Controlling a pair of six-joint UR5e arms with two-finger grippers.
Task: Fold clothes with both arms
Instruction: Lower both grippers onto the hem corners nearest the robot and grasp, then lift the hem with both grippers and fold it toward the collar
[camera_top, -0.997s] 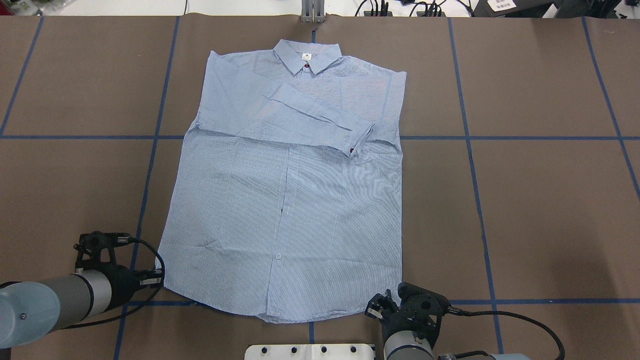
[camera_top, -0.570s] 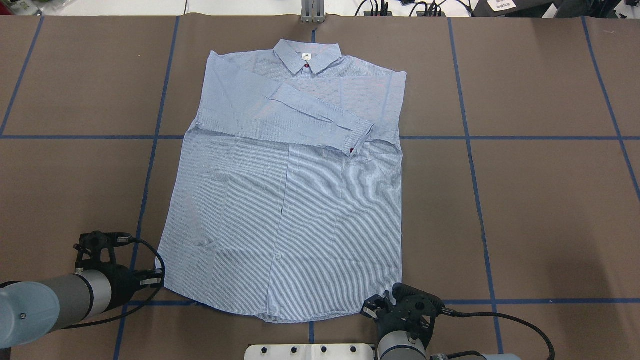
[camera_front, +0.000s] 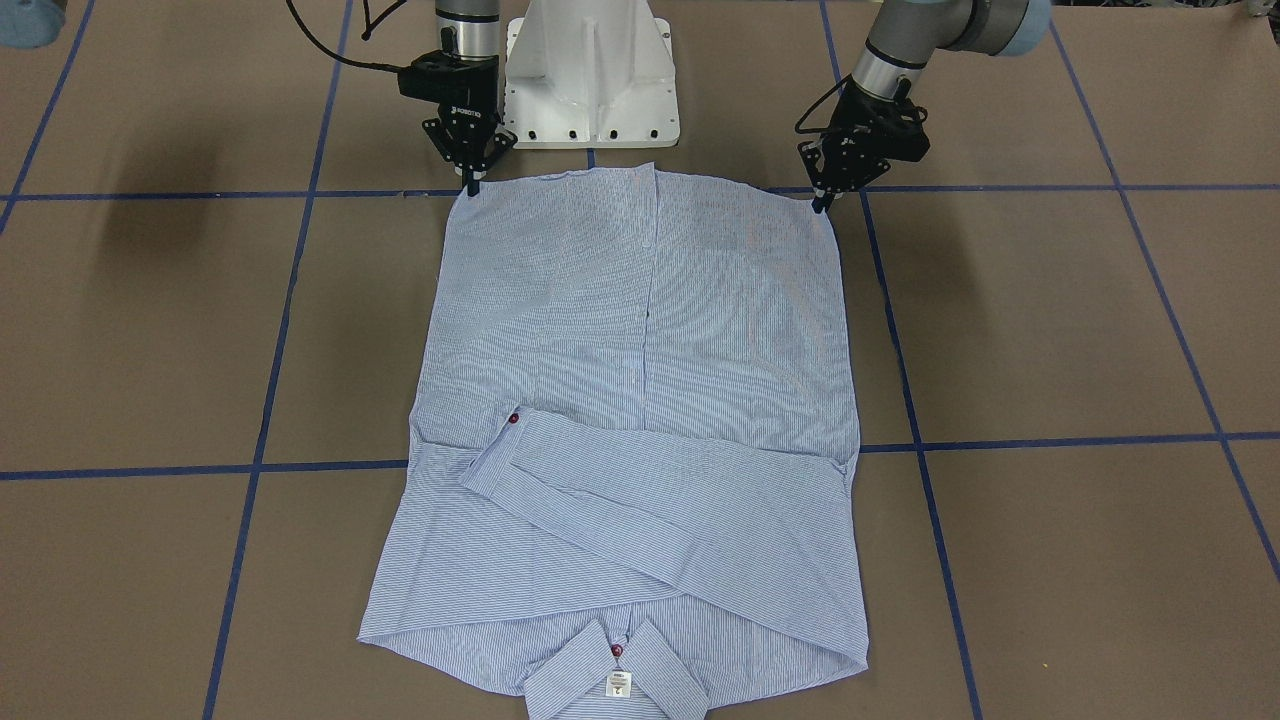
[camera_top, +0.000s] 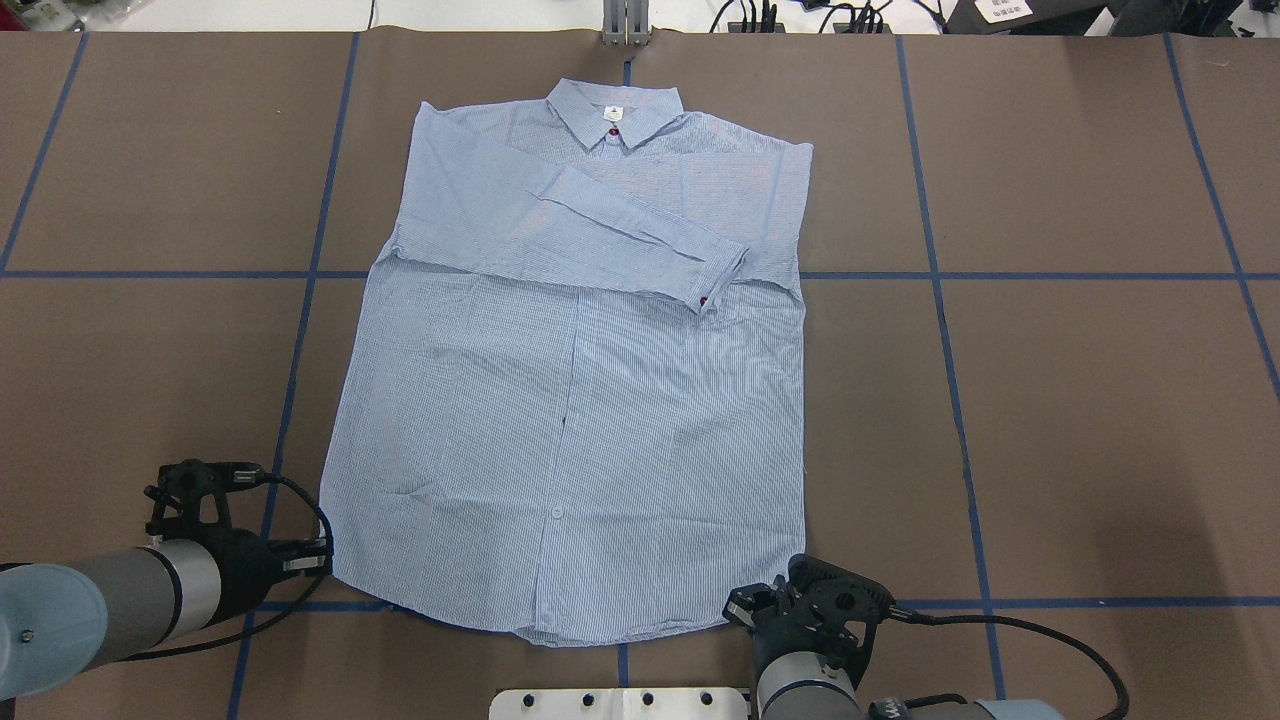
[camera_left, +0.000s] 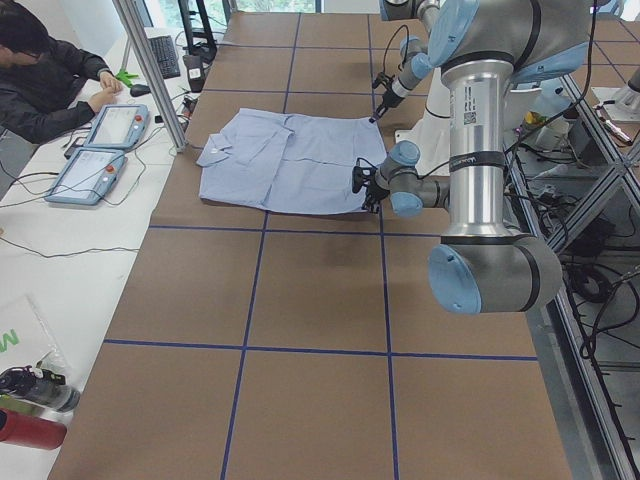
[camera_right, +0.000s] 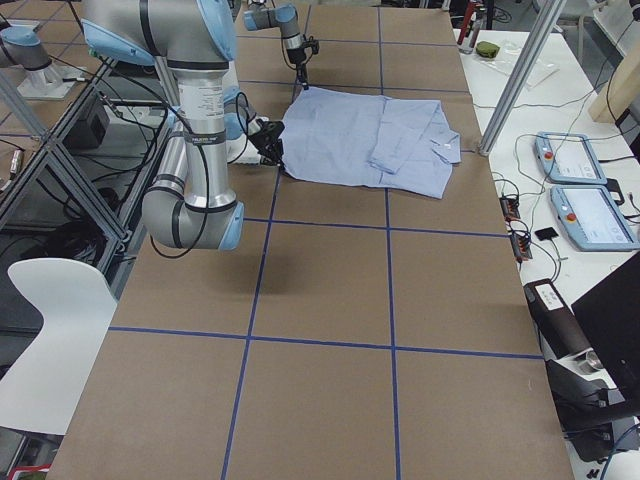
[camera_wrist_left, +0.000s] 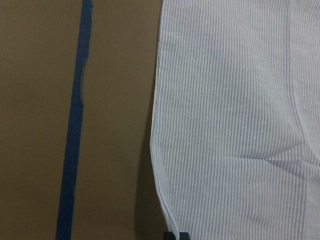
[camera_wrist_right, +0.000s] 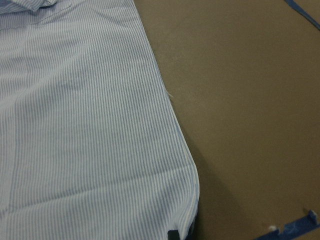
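Note:
The light blue striped shirt (camera_top: 570, 400) lies flat, front up, collar (camera_top: 613, 115) at the far edge, and one sleeve (camera_front: 640, 490) is folded across the chest. My left gripper (camera_top: 322, 560) stands at the near left hem corner, its fingers pinched together on the cloth edge (camera_wrist_left: 176, 235). At the near right hem corner my right gripper (camera_front: 470, 187) stands the same way, tips shut on the fabric (camera_wrist_right: 172, 234). In the front-facing view the left gripper (camera_front: 820, 205) tapers to a point at its corner.
The white pedestal base (camera_front: 590, 70) stands just behind the hem, between the arms. Blue tape lines (camera_top: 290, 400) grid the brown table. A metal post (camera_top: 625, 25) rises at the far edge. A person (camera_left: 50, 80) sits at a side table with control tablets (camera_left: 110, 125).
The right gripper has shifted a little left and forward onto the hem corner. The left arm has edged slightly higher at its corner. The shirt lies as before.

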